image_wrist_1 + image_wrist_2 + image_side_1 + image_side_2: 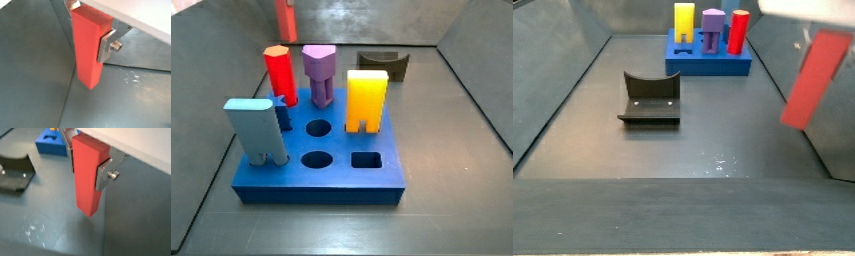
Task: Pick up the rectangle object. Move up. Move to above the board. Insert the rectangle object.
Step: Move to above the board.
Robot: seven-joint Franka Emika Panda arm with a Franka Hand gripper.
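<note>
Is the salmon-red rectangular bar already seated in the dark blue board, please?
No; in a wrist view the gripper holds the salmon-red rectangular bar clear above the grey floor, away from the dark blue board.

Robotics test cell in a laboratory: a bare grey metal enclosure with sloped walls [567, 80], the fixture [649, 100] at frame centre-left, the board [321, 170] carrying coloured pegs, and the gripper [90, 170] at upper right.
</note>
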